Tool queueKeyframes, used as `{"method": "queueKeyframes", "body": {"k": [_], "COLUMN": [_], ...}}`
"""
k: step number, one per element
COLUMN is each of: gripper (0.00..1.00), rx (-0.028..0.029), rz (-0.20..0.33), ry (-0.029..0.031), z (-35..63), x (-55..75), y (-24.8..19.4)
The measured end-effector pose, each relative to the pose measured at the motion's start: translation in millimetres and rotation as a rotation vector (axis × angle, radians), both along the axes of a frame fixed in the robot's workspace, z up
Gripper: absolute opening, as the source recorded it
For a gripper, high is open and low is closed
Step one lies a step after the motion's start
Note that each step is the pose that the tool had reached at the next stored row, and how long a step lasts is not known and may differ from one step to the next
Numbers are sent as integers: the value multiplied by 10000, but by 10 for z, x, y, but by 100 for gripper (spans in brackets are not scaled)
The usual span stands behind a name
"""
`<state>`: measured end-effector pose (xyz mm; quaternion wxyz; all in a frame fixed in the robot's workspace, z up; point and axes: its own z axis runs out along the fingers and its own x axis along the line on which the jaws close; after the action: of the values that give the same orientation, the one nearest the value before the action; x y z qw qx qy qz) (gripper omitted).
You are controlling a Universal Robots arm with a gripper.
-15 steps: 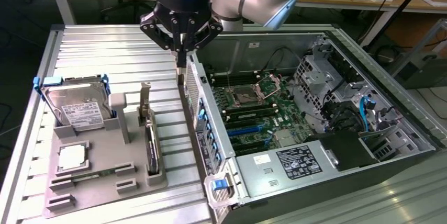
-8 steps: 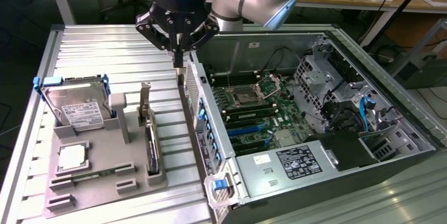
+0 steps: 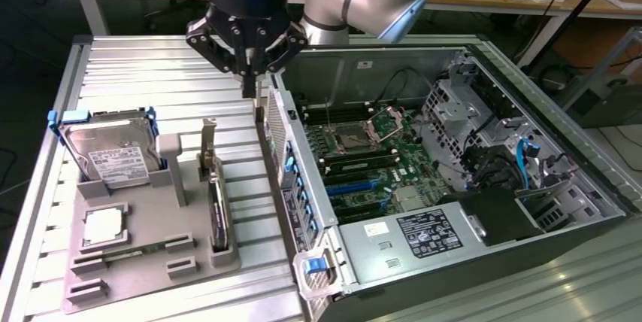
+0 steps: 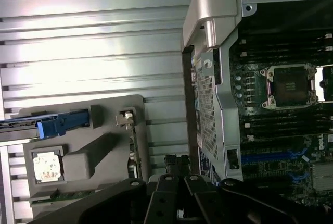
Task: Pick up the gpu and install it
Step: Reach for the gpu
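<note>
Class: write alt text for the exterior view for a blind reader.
A robot arm's shut pincer hangs above, between a grey tray and an open computer case. The gpu stands on edge in the tray, untouched.

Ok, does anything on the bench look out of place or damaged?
Nothing stands out. The gpu stands on edge in the grey holder tray, the hard drive stands upright in its cradle, and the shut gripper hangs empty by the open computer case.
</note>
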<state>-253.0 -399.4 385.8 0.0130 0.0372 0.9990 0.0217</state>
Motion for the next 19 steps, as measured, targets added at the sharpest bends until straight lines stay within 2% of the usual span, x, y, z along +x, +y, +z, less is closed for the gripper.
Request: {"method": "queueKeyframes", "body": {"k": [19], "gripper": [11], "rx": [-1], "rz": [1], "ry": [0], "z": [-19], "x": [-211], "y": [0]}}
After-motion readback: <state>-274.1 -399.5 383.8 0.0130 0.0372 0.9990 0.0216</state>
